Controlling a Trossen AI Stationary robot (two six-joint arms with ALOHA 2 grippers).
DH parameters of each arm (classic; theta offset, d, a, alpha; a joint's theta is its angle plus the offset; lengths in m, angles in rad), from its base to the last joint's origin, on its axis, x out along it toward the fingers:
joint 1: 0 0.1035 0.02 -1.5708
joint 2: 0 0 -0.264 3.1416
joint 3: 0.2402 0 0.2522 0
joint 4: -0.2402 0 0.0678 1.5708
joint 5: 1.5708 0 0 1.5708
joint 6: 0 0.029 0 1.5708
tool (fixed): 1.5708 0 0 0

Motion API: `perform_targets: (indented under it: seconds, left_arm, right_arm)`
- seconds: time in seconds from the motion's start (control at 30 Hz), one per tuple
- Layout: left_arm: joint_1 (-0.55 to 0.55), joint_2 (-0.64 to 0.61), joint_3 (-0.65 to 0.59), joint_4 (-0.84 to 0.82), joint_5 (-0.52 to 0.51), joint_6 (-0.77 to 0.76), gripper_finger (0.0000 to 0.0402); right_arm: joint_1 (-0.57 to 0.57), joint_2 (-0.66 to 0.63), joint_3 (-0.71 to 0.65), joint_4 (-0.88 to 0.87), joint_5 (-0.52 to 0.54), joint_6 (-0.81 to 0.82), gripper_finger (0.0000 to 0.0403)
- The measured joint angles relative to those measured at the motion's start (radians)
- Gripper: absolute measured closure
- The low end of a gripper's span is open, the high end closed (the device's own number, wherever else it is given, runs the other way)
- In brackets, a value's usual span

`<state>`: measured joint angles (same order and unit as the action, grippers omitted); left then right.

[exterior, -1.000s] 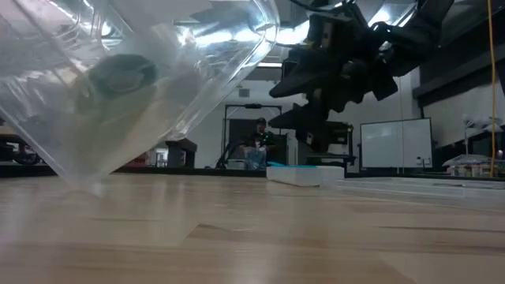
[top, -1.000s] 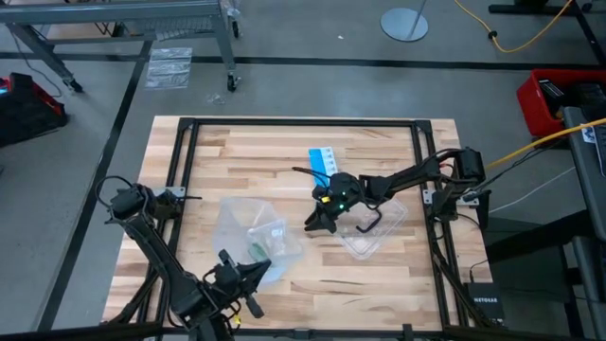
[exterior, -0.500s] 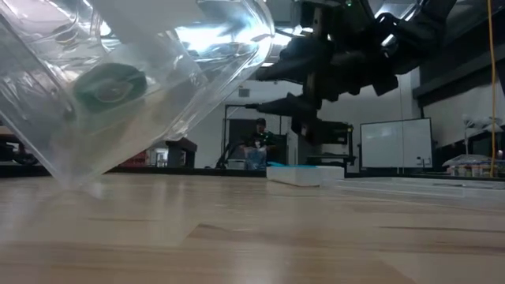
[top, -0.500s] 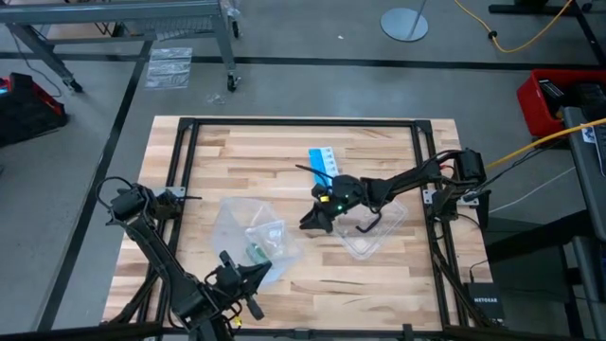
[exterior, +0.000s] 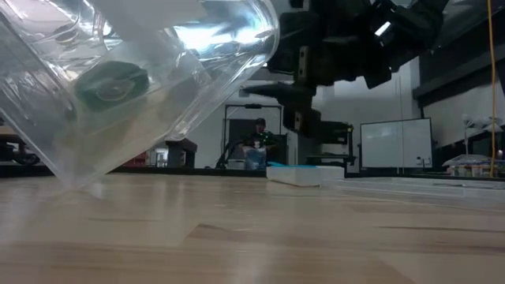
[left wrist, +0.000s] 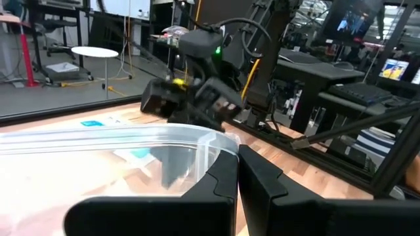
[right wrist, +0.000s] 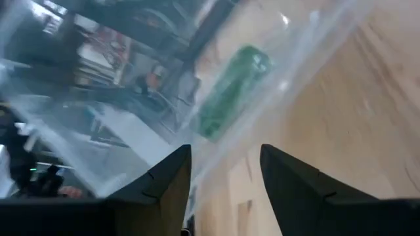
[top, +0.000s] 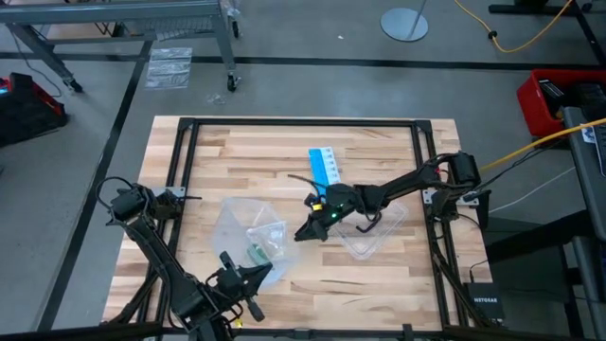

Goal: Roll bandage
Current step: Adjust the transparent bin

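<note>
A dark green rolled bandage (top: 258, 251) shows through a clear plastic bin (top: 248, 232). The table (top: 237, 156) is pale striped wood, black-framed. At one o'clock from the bandage lies a blue-and-white card (top: 325, 164).

1. Table (top: 218, 142): bears every item listed.
2. Clear bin (top: 241, 227): left of centre, bandage (top: 257, 252) inside it.
3. Left gripper (top: 248, 278): at the bin's near edge.
4. Right gripper (top: 301, 233): just right of the bin.
5. Card (top: 325, 165): behind the right gripper.
6. Plastic tray (top: 374, 232): right of centre, under the right arm.
</note>
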<state>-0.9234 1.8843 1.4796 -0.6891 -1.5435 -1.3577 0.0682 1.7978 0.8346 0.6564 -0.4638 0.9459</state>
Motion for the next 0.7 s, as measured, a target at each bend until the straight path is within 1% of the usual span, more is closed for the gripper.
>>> perform_targets:
  seconds: [0.07, 0.17, 0.3, 0.5, 0.7]
  left_arm:
    - [0.000, 0.000, 0.000, 0.000, 0.000, 0.004, 0.0401]
    - [0.000, 0.000, 0.000, -0.001, 0.011, 0.014, 0.0401]
    - [0.000, 0.001, 0.000, -0.001, 0.028, 0.028, 0.0401]
    - [0.002, 0.021, 0.000, 0.003, 0.037, 0.030, 0.0401]
    - [0.007, 0.063, 0.000, 0.009, 0.028, -0.004, 0.0401]
  right_arm:
    - [0.012, 0.025, 0.026, -0.045, 0.020, 0.000, 0.0217]
    - [0.012, 0.056, 0.059, -0.108, 0.019, 0.000, 0.0217]
    - [0.010, 0.079, 0.077, -0.106, 0.001, 0.027, 0.0217]
    - [0.010, 0.082, 0.103, -0.103, -0.026, 0.045, 0.0217]
    - [0.010, 0.082, 0.146, -0.207, -0.030, 0.046, 0.0217]
